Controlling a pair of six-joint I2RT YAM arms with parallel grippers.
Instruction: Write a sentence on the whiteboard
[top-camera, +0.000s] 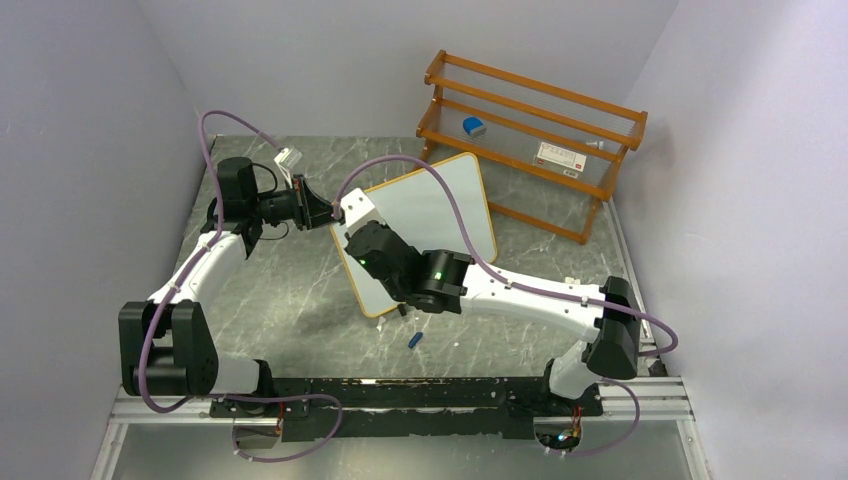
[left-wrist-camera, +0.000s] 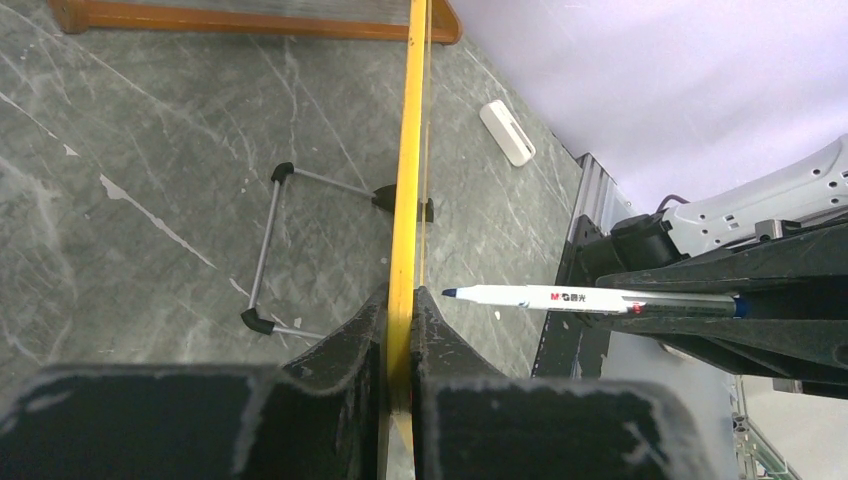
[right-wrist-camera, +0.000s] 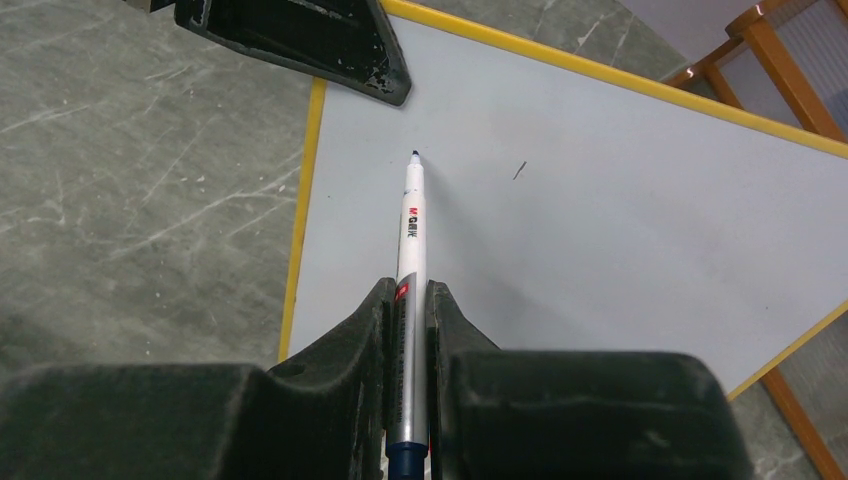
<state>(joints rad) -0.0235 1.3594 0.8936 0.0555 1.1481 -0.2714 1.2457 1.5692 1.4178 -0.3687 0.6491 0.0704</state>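
The whiteboard (top-camera: 430, 215) stands tilted on the table, white with a yellow-orange frame. My left gripper (top-camera: 335, 213) is shut on its left edge; in the left wrist view the frame (left-wrist-camera: 408, 180) runs edge-on between the jaws (left-wrist-camera: 403, 300). My right gripper (right-wrist-camera: 408, 290) is shut on a white and silver marker (right-wrist-camera: 411, 220) with a blue tip. The tip points at the board face (right-wrist-camera: 600, 220) near the held corner, just off the surface. The marker (left-wrist-camera: 560, 298) comes in from the right in the left wrist view. The sentence is not in view; only a short dark stroke (right-wrist-camera: 520, 170) marks the board.
A wooden rack (top-camera: 530, 130) stands behind the board, holding a blue eraser (top-camera: 474, 126) and a white box (top-camera: 560, 155). A blue marker cap (top-camera: 415, 340) lies near the board's front corner. The board's wire stand (left-wrist-camera: 265, 250) rests on the grey table behind it.
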